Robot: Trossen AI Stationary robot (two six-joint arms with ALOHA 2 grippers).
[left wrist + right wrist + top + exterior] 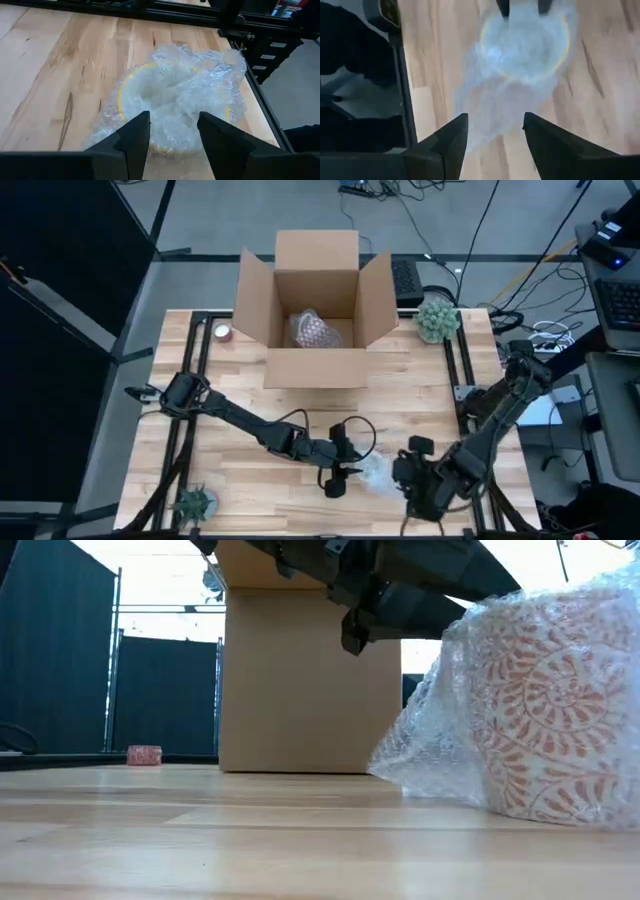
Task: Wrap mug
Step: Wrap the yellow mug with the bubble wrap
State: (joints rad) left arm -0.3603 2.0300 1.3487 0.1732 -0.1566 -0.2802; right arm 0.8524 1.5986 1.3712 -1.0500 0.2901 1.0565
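White mug with orange swirl pattern (555,730), loosely sheathed in clear bubble wrap (172,95), sits at table's 5 o'clock; left gripper (172,131) and right gripper (495,131) flank it, fingers apart.

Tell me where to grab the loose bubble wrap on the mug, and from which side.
Grip the bubble wrap by its loose flap trailing on the table beside the mug, coming from above: that part lies free of the mug's wall, and both the left gripper and right gripper hover open overhead.
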